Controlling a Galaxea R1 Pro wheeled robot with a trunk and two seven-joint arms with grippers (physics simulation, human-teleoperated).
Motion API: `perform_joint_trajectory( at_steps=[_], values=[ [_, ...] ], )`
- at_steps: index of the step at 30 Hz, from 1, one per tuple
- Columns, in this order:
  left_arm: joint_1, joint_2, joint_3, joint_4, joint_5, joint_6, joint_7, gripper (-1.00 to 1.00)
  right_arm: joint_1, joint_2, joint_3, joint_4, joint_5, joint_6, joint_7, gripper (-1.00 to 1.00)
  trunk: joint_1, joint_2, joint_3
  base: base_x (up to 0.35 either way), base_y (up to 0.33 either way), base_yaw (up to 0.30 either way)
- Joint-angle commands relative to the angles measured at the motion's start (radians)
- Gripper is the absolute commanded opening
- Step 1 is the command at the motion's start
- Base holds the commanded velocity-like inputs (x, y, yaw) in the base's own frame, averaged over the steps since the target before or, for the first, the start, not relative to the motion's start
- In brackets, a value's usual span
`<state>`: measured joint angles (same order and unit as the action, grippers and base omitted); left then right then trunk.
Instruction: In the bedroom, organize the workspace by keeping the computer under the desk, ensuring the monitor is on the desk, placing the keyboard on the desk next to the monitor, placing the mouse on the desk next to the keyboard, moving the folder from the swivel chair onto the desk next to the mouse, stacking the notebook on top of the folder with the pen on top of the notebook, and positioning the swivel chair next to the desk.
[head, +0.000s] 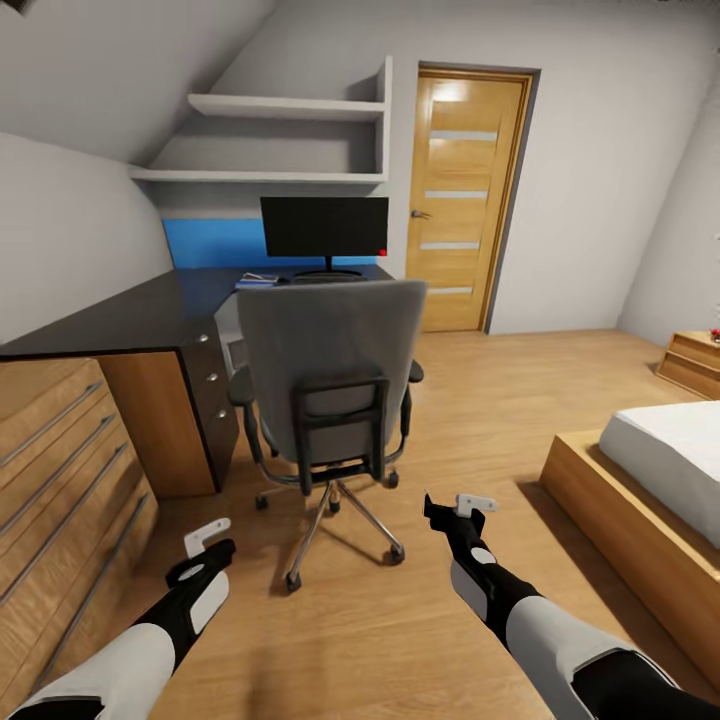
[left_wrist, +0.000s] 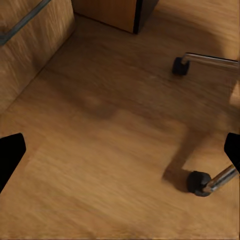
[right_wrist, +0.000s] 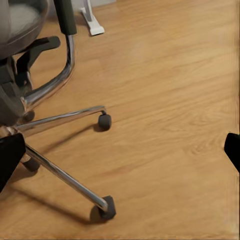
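swivel chair (right_wrist: 30, 90) base (chrome), casters, wood floor (right_wrist: 165, 100)

One swivel chair (head: 330, 370), one monitor (head: 325, 227), one desk (head: 150, 315)

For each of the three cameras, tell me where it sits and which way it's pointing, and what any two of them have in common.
Head view: on the robot's head, facing forward and down at the swivel chair, desk and monitor; both arms, left gripper and right gripper show.
Left wrist view: on the left arm, looking down at the floor; dark fingertips at the edges.
Right wrist view: on the right arm, toward the chair's base.
Shared: both wrist views catch the chair's casters.
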<state>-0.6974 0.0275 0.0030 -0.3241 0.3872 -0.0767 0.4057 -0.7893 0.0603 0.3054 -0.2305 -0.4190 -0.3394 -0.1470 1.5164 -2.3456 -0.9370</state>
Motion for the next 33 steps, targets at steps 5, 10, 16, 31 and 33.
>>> perform_joint_trajectory(
  at_steps=[5, 10, 16, 31, 33],
  values=[
    [-0.001, -0.021, -0.001, 0.008, 0.007, -0.004, 0.003, 1.0, -0.001, 0.001, 0.009, 0.0, -0.005, -0.003, -0.006, 1.0, -0.001, 0.0, -0.001, -0.265, -0.218, 0.02],
    [-0.001, -0.039, -0.022, 0.026, -0.009, -0.004, 0.006, 1.0, -0.001, 0.001, 0.01, 0.0, -0.004, -0.003, -0.005, 1.0, -0.001, 0.0, 0.0, -0.197, -0.272, 0.098],
    [-0.001, -0.075, -0.075, 0.049, -0.042, -0.005, 0.008, 1.0, -0.001, 0.004, 0.013, 0.001, 0.0, -0.003, -0.003, 1.0, -0.001, 0.0, 0.003, -0.126, -0.302, 0.155],
    [-0.001, -0.15, -0.099, 0.099, -0.126, -0.011, 0.006, 1.0, -0.001, 0.042, 0.034, 0.005, 0.061, -0.002, -0.003, 1.0, -0.001, 0.0, 0.008, -0.023, -0.104, 0.166],
    [-0.001, -0.165, -0.099, 0.1, -0.131, -0.012, 0.006, 1.0, -0.001, 0.058, 0.034, 0.006, 0.082, -0.002, -0.005, 1.0, -0.001, 0.0, 0.008, -0.002, -0.011, 0.156]
  ],
)
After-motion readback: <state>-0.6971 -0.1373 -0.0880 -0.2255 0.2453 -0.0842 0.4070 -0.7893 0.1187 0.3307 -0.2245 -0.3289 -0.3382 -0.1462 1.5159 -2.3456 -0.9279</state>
